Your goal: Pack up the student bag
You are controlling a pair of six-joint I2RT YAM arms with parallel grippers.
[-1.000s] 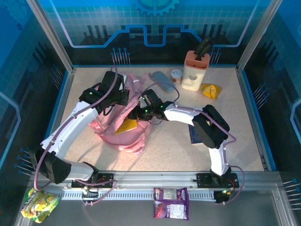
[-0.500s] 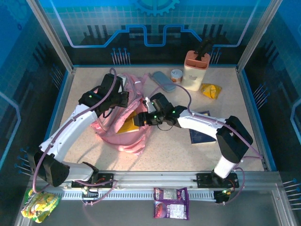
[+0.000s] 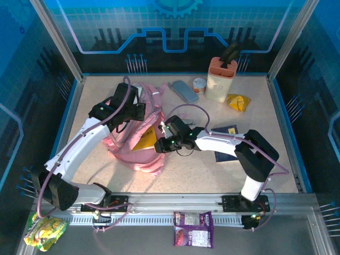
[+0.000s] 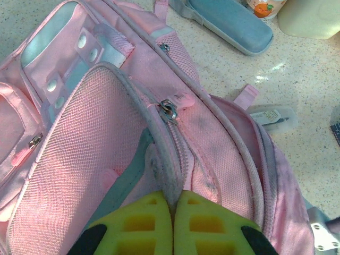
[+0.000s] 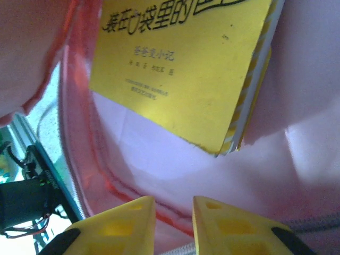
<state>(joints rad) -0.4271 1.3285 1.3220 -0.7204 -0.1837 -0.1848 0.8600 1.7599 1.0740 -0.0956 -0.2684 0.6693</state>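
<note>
Pink student bag (image 3: 142,159) is seen lying left of centre on the table (image 3: 202,175), with its mouth turned toward the right arm. Its zipper rim is kept pinched by the left gripper (image 4: 172,226), pads pressed fully together on the fabric, so the mouth is held open as it was a second ago. Yellow book (image 5: 180,69) is now seen lying inside the opening, free of any fingers; a second ago it was at the mouth with the right gripper on it. Right gripper (image 5: 173,215) is drawn back to the mouth's edge, jaws narrowed to a slim gap with nothing between them. One item is judged packed. Dark blue notebook (image 3: 226,149), blue pencil case (image 3: 185,91) and yellow packet (image 3: 238,102) are left unmoved on the table to the right, and are judged next to be fetched.
</note>
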